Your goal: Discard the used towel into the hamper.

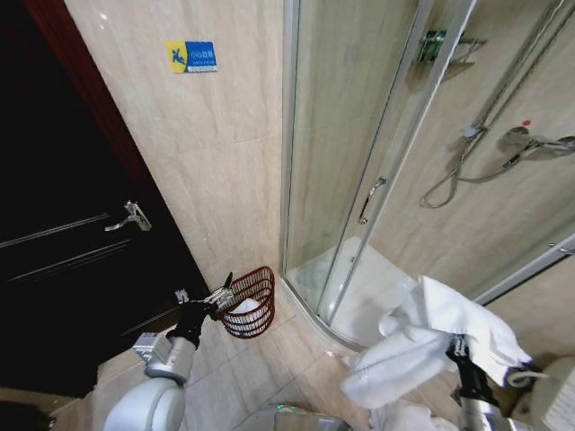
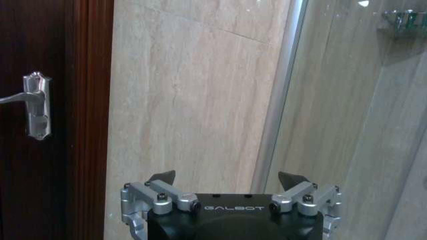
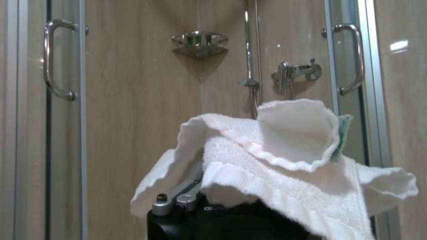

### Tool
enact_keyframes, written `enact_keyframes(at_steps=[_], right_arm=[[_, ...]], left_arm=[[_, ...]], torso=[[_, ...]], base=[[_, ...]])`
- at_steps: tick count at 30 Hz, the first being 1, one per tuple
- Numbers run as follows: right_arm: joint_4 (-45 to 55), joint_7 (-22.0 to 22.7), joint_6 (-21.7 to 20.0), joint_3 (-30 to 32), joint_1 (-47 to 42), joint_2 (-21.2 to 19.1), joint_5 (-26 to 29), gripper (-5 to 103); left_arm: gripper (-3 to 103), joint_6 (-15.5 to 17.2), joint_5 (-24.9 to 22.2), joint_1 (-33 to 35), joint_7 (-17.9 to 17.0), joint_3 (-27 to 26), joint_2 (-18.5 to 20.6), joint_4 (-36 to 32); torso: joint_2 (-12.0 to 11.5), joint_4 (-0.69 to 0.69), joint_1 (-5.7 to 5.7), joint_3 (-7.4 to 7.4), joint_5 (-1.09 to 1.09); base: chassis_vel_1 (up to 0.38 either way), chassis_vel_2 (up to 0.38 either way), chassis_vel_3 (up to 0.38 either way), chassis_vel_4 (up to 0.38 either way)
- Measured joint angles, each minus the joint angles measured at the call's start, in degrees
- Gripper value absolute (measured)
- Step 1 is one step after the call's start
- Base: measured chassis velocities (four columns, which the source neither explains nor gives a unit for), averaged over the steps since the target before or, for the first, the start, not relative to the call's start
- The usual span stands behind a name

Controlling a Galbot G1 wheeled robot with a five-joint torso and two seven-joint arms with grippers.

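The used towel [image 1: 431, 346] is white and bunched, and it hangs over my right gripper [image 1: 452, 343] at the lower right, in front of the shower. In the right wrist view the towel [image 3: 280, 155] covers the fingers, which are shut on it. The hamper [image 1: 254, 303], a small dark red wire basket, stands on the floor against the tiled wall, with something white inside it. My left gripper [image 1: 222, 291] sits just left of the hamper's rim. In the left wrist view the left gripper [image 2: 227, 177] is open, holds nothing, and faces the wall.
A dark door with a metal handle [image 1: 130, 215] is on the left. The glass shower enclosure [image 1: 359, 135] and its raised curb [image 1: 310, 314] stand to the right of the hamper. More white cloth [image 1: 404, 417] lies at the bottom edge.
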Motion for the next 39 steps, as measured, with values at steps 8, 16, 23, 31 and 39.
enact_keyframes(at_steps=[8,16,23,31,39], right_arm=[[1.15,-2.01,3.78,0.06,-0.36,0.91,0.28,8],[8.58,-1.67,5.1,1.83,-2.72,2.29,0.43,8],[17.97,-2.08,5.61,5.51,-5.18,3.25,1.71,8],[24.04,-4.01,5.21,9.63,-5.2,2.35,5.85,8],[33.59,-2.17,-1.44,15.61,-5.84,1.19,10.04,8]], left_arm=[[100,0.0,0.0,0.0,0.0,0.0,0.0,0.0],[100,0.0,0.0,0.0,0.0,0.0,0.0,0.0],[100,0.0,0.0,0.0,0.0,0.0,0.0,-0.01],[100,0.0,0.0,0.0,0.0,0.0,0.0,0.0],[100,0.0,0.0,0.0,0.0,0.0,0.0,0.0]], torso=[[0.0,0.0,0.0,0.0,0.0],[0.0,0.0,0.0,0.0,-0.02],[0.0,0.0,0.0,0.0,0.0],[0.0,0.0,0.0,0.0,0.0],[0.0,0.0,0.0,0.0,0.0]], base=[[0.0,0.0,0.0,0.0],[0.0,0.0,0.0,0.0],[0.0,0.0,0.0,0.0],[0.0,0.0,0.0,0.0],[0.0,0.0,0.0,0.0]])
